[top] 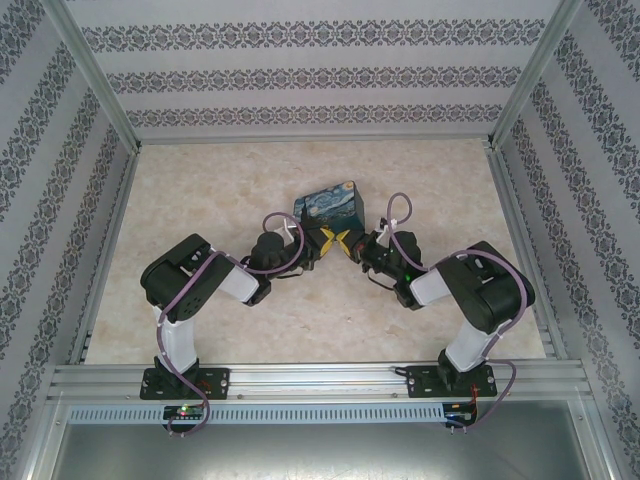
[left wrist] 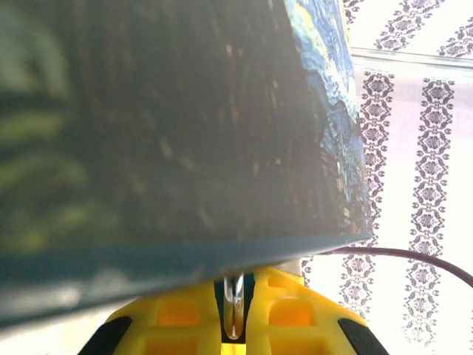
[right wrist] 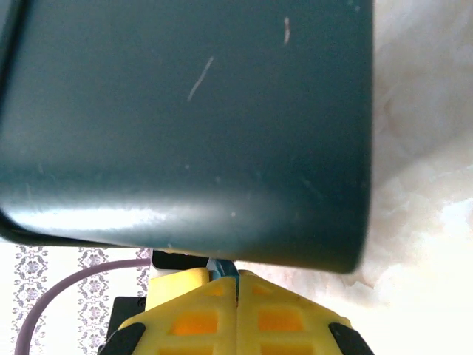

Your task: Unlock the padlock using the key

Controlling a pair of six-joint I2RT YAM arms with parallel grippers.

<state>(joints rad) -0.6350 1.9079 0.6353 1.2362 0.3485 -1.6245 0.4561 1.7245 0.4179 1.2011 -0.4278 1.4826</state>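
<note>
Bright even light, soft shadows, box (left wrist: 162, 133) blurred at close range, pale sheen on its dark side

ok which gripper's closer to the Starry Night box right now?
Left, marginally. The left gripper sits just off the near face of the box; the right gripper meets it tip to tip, a touch further back, towards the near-right corner.

No readable text, labels, brands or numbers in any view. Box (top: 328, 208) has just a swirly night-sky painting print, no lettering legible. Walls (top: 300, 75) carry a repeating ornamental pattern, no characters.
</note>
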